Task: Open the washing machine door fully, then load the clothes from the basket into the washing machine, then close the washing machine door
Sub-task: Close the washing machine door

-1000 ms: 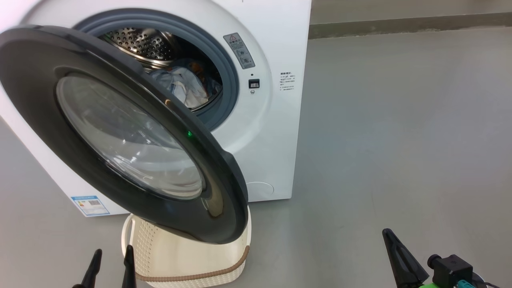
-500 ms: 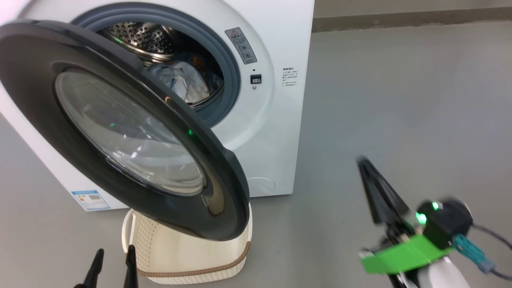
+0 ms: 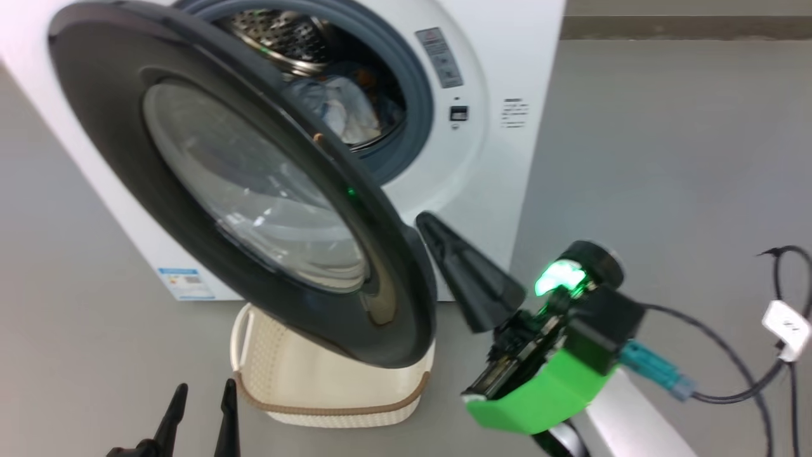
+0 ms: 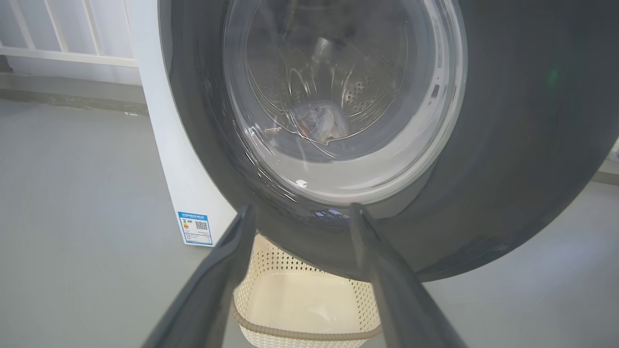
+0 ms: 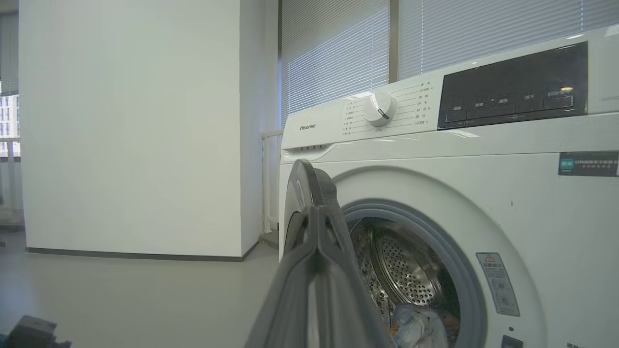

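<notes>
One washing machine (image 3: 507,57), one round door (image 3: 114,127), one basket (image 3: 273,358), one heap of clothes (image 3: 346,111), one dial (image 5: 379,108), two grippers, left gripper (image 3: 204,387) and right gripper (image 3: 431,227)

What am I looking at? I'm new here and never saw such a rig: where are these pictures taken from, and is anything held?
A wheeled robot with two arms, each ending in a two-fingered claw. One picture looks down from its head; the other two look along each claw from its wrist. On the floor stands a washing machine, its round door partly open, clothes in the drum. A basket, seemingly empty, sits under the door. The left claw is open, the right claw shut near the door's edge; neither holds anything.
</notes>
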Motion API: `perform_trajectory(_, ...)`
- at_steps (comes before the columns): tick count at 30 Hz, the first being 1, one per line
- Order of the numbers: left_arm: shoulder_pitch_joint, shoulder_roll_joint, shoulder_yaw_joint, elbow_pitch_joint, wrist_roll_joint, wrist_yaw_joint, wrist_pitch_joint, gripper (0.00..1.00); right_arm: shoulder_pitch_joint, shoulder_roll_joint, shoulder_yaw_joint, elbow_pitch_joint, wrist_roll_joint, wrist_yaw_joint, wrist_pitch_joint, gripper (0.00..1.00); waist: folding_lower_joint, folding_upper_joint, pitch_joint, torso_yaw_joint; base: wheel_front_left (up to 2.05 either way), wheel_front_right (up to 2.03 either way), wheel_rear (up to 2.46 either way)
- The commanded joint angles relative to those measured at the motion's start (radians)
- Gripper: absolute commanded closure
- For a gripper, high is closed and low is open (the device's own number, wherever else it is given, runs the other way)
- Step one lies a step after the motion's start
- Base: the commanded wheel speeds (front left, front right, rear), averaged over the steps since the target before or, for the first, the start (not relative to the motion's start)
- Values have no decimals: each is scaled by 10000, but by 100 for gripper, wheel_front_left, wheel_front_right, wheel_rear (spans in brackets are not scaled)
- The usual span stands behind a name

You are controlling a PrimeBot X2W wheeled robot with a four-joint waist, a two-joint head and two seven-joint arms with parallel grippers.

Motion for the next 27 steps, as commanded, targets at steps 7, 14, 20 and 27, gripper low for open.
perform_trajectory(7, -623, 53, 185, -255, -84, -15, -65, 0, -66, 162, 857, 632, 239, 16, -46, 100, 0, 0, 399, 915, 0, 0, 0)
perform_trajectory(14, -812, 53, 147, -357, -134, -15, -65, 0, -41, 163, 889, 1310, 289, 16, -46, 100, 0, 0, 710, 1162, 0, 0, 0)
perform_trajectory(20, -934, 53, 84, -405, -201, -15, -65, 0, -83, 163, 775, 1721, 209, 16, -46, 100, 0, 0, 938, 1249, 0, 0, 0)
perform_trajectory(27, -1042, 53, 63, -389, -302, 17, -65, 0, -169, 163, 710, 1907, 142, 16, -46, 100, 0, 0, 1155, 1313, 0, 0, 0)
